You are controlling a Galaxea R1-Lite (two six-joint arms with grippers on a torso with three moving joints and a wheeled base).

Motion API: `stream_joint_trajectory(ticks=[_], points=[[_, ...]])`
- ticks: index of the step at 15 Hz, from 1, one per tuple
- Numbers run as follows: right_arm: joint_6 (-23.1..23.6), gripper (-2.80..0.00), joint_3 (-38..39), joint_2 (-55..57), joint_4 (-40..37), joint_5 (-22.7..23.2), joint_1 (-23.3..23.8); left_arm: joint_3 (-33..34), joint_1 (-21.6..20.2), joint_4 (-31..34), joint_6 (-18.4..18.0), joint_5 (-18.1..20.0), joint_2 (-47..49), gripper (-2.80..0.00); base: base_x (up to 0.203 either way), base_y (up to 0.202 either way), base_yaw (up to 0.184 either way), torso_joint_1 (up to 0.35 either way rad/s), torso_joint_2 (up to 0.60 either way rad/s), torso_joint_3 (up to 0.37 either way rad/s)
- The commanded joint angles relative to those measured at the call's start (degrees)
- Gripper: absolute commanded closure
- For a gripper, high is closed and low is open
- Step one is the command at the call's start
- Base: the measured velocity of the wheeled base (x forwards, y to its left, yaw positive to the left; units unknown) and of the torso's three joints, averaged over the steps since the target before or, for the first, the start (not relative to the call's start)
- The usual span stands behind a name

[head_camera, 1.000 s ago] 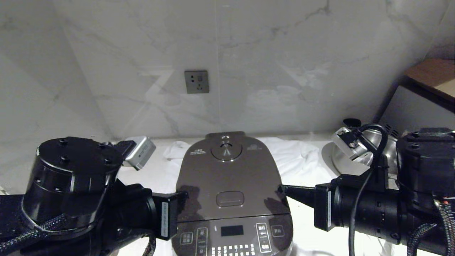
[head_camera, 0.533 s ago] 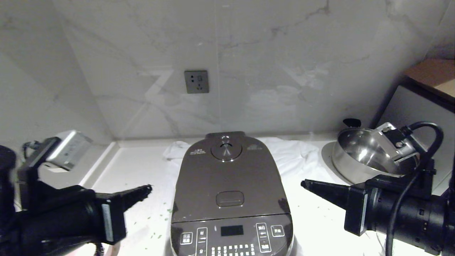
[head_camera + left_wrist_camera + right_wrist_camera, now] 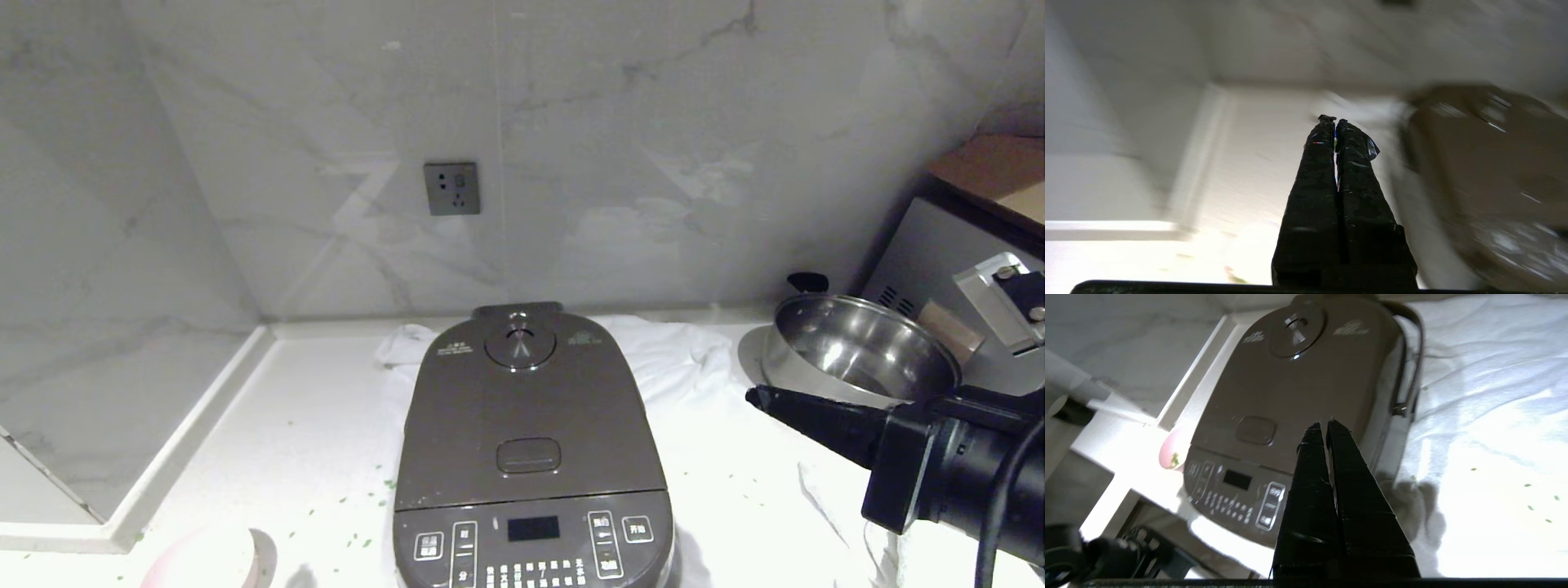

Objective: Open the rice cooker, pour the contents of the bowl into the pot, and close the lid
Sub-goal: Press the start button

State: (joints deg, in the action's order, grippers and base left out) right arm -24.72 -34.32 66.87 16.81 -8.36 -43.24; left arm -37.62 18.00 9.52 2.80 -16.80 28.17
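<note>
Rice cooker point(image 3: 532, 457) is seen at the centre of the white counter point(image 3: 310, 425), well apart from the right gripper point(image 3: 755, 398), which hangs to its right with its black fingers pressed together on nothing. The left gripper point(image 3: 1334, 119) is out of the head view; in its wrist view it is likewise closed and empty, with the cooker off to one side. The lid point(image 3: 522, 408) is shut down flat, dark brown-grey, with a round steam vent point(image 3: 520, 343) and an oval release button point(image 3: 529, 456). The pink bowl point(image 3: 211, 559) is placed at the cooker's front left. Green bits point(image 3: 351, 539) are scattered on the counter. A steel pan point(image 3: 857, 351) is set behind the right gripper.
</note>
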Motion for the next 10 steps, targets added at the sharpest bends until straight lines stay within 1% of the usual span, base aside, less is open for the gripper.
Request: stream_joint_trajectory(ticks=[1, 2, 3, 4, 5, 7, 8, 10], points=[[-0.1, 0.00, -0.1, -0.5, 0.2, -0.4, 0.3, -2.9, -9.4, 0.7, -6.5, -0.5, -7.3, 0.00, 0.000, 0.000, 0.000, 0.000, 0.00, 0.000], [-0.1, 0.00, 0.0, -0.7, 0.2, -0.6, 0.4, -4.2, -12.2, 0.9, -8.0, -0.6, -8.3, 0.00, 0.000, 0.000, 0.000, 0.000, 0.00, 0.000], [-0.2, 0.00, 0.3, -0.8, 0.2, -0.6, 0.4, -4.9, -15.5, 1.1, -8.6, -0.6, -9.5, 0.00, 0.000, 0.000, 0.000, 0.000, 0.00, 0.000], [-0.2, 0.00, 0.3, -0.8, 0.1, -0.6, 0.4, -4.5, -18.3, 1.3, -9.0, -0.6, -11.3, 0.00, 0.000, 0.000, 0.000, 0.000, 0.00, 0.000], [-0.2, 0.00, 0.3, -0.8, 0.1, -0.5, 0.4, -2.7, -19.7, 1.5, -9.2, -0.4, -13.6, 0.00, 0.000, 0.000, 0.000, 0.000, 0.00, 0.000], [-0.5, 0.00, 0.7, -0.9, -0.6, -0.1, 0.3, 4.0, -18.8, 1.9, -9.7, 0.7, -18.9, 0.00, 0.000, 0.000, 0.000, 0.000, 0.00, 0.000], [-0.8, 0.00, 1.3, -0.9, -2.0, 0.3, 0.0, 8.2, -18.4, 1.9, -9.8, 2.0, -20.8, 0.00, 0.000, 0.000, 0.000, 0.000, 0.00, 0.000], [-1.0, 0.00, 1.9, -2.1, -4.3, 3.7, 0.0, 17.7, -18.2, 1.9, -9.9, 5.2, -26.7, 0.00, 0.000, 0.000, 0.000, 0.000, 0.00, 0.000]])
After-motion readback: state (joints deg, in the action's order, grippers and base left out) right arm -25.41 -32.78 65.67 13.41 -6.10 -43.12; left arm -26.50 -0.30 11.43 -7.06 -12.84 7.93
